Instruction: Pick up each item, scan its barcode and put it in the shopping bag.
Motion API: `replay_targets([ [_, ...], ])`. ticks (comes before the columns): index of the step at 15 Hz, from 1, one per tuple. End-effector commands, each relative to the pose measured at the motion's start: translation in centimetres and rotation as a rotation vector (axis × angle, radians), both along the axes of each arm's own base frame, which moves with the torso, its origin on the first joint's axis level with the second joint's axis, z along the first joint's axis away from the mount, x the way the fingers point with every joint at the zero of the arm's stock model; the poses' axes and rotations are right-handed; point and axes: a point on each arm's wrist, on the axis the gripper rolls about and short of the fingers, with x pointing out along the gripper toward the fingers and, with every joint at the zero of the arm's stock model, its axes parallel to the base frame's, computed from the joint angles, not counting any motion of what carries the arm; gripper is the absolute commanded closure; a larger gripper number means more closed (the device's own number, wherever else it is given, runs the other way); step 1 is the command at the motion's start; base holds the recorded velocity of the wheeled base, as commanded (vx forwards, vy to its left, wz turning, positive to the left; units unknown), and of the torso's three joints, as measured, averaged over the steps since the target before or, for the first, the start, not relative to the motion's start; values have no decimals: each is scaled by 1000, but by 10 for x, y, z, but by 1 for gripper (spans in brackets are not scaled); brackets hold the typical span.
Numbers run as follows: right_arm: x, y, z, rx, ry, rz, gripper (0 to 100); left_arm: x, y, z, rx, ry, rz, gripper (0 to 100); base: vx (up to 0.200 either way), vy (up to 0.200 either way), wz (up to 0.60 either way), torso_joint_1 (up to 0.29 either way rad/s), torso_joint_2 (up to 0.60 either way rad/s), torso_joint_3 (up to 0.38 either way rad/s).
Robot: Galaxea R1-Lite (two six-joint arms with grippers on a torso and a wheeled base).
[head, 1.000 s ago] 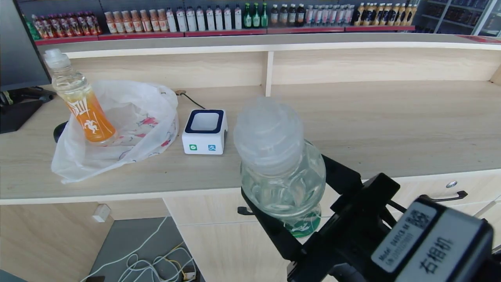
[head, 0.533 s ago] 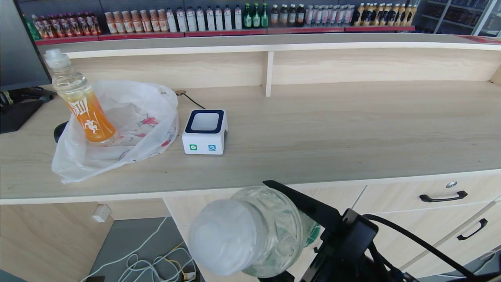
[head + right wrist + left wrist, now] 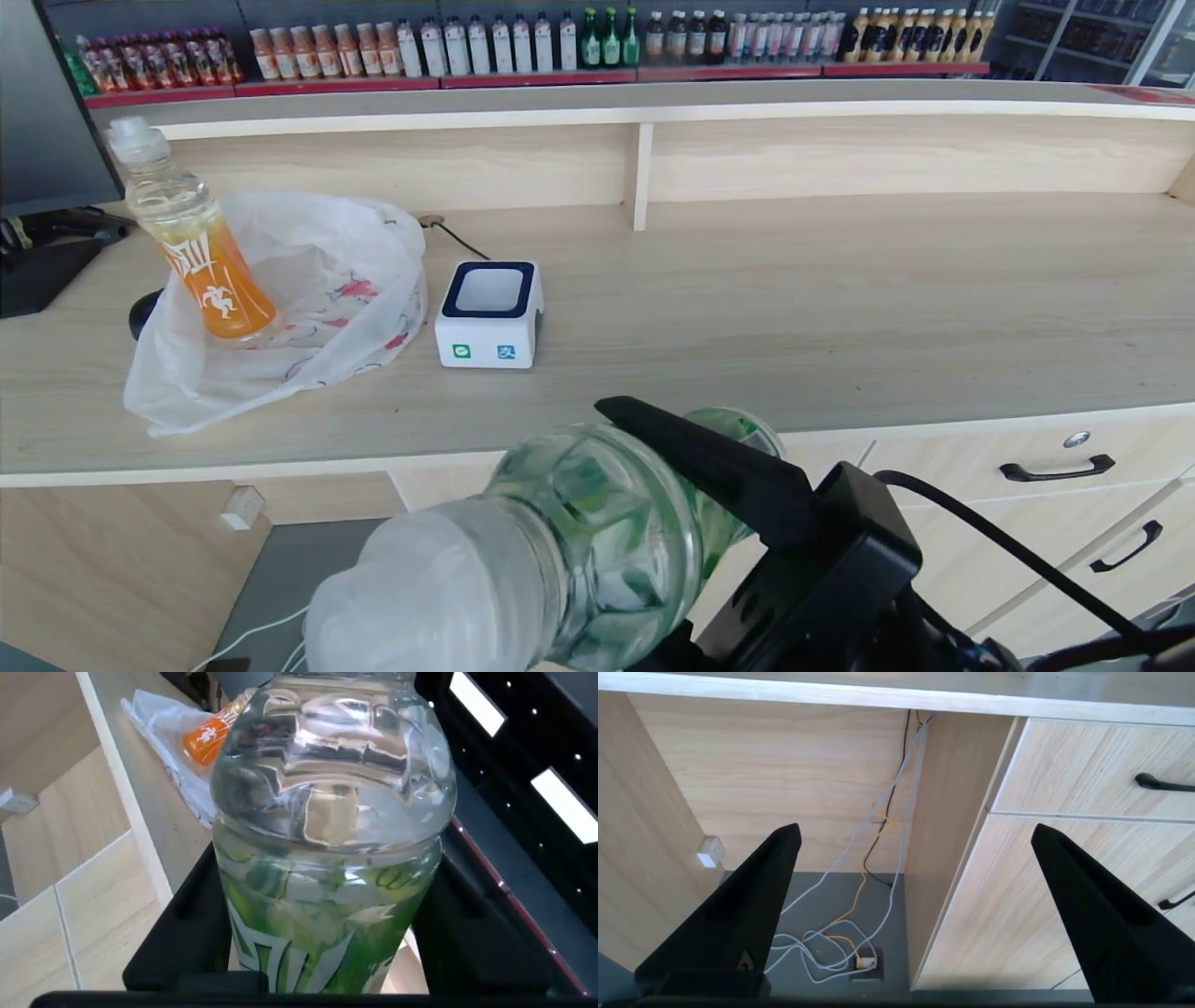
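Right gripper [image 3: 332, 887] clasps bottle [image 3: 597, 523]; left [image 3: 915, 833] splayed.

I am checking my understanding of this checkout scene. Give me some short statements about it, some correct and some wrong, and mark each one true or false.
1. The right pincer holds a clear bottle with a green label, in front of the counter edge. True.
2. The orange bottle lies flat on the counter, away from the bag. False: it stands upright in the shopping bag.
3. The scanner sits on the counter on the robot's right of the shopping bag. True.
4. The left pincer is shut on a bottle. False: it is open and holds nothing, and it hangs below the counter top.
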Motion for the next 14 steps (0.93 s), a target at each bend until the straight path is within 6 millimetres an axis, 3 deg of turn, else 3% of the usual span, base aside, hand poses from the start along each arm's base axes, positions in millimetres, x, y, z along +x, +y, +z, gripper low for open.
replay_targets([
  [1, 2, 8, -10, -35, 9, 11, 100, 0, 0, 0, 0, 0, 0, 0, 0, 0, 0, 0, 0, 0],
  [3, 4, 16, -19, -70, -12, 65, 100, 0, 0, 0, 0, 0, 0, 0, 0, 0, 0, 0, 0, 0],
  [8, 1, 8, -6, -158, -272, -40, 100, 0, 0, 0, 0, 0, 0, 0, 0, 0, 0, 0, 0, 0],
  [14, 2, 9, 4, -224, -467, -132, 100, 0, 0, 0, 0, 0, 0, 0, 0, 0, 0, 0, 0, 0],
])
